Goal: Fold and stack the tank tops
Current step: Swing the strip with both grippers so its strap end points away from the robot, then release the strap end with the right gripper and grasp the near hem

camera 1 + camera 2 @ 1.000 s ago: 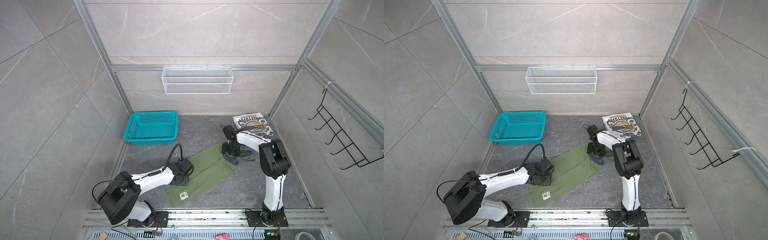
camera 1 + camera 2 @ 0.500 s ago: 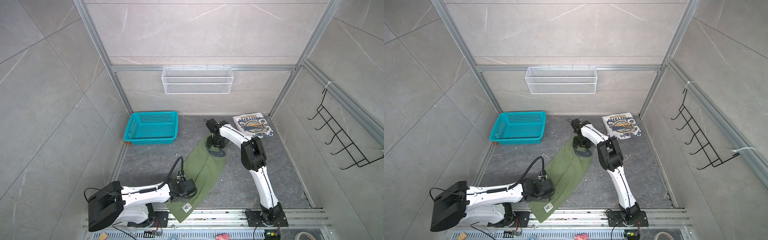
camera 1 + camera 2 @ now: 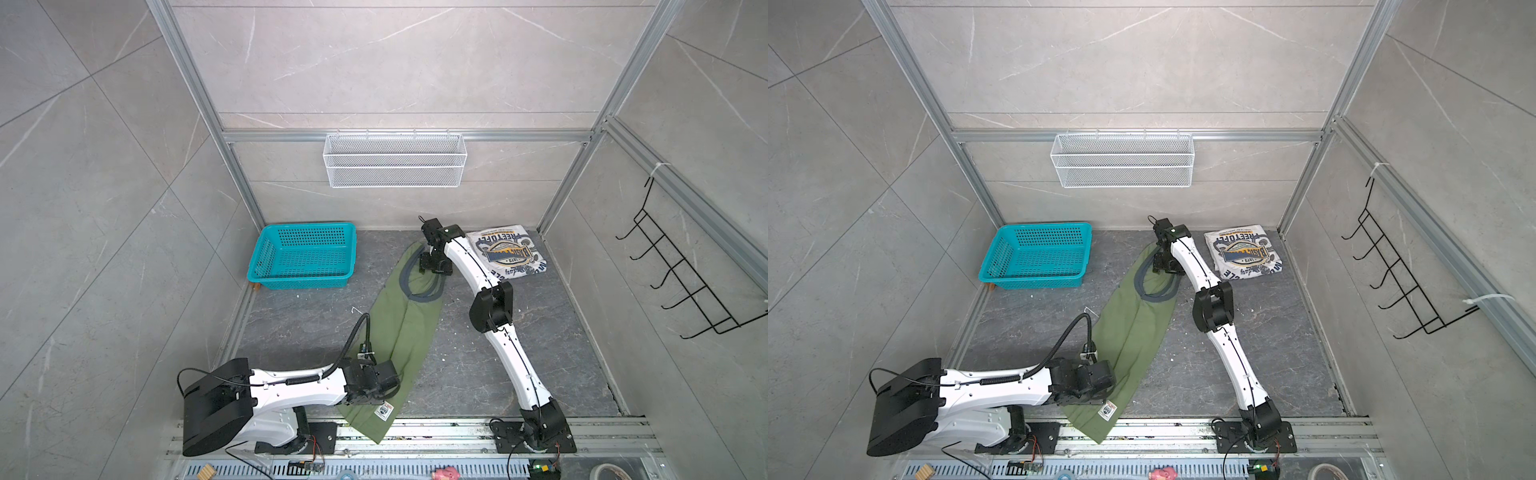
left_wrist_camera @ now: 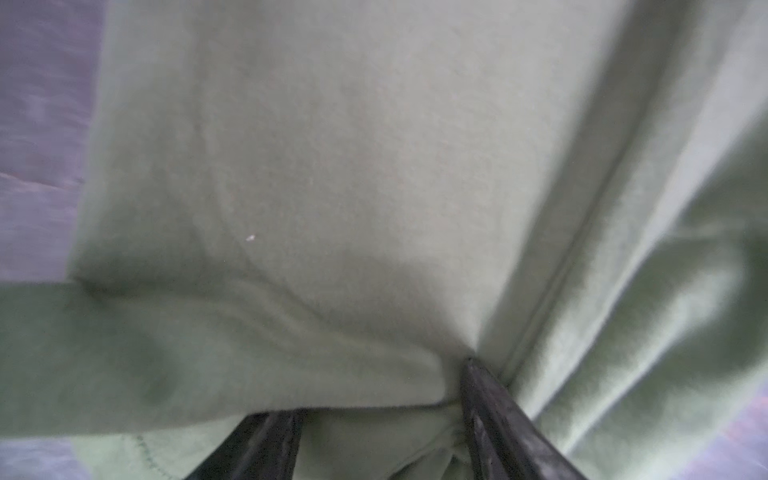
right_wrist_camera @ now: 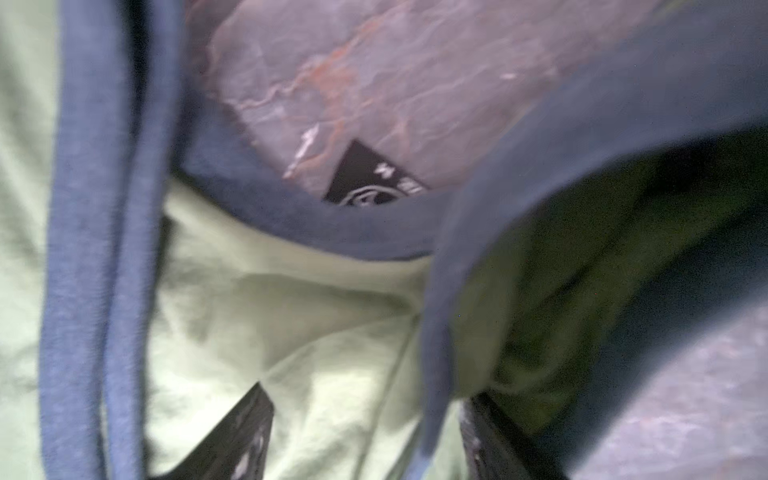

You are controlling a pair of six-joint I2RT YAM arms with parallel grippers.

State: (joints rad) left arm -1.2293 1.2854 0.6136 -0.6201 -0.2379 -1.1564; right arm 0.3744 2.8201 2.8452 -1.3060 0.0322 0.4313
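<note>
Wrist views show jaws apart astride the olive tank top [image 4: 332, 166], grip unclear; you risk snagging its overhanging hem on the rail [image 3: 449, 430].

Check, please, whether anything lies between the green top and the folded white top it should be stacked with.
Nothing loose lies on the floor between the green top and the white top. Only the right arm crosses that gap, with the right gripper at the green top's neckline.

Teal basket [image 3: 301, 281] back left, bare floor [image 3: 561, 353] front right
</note>
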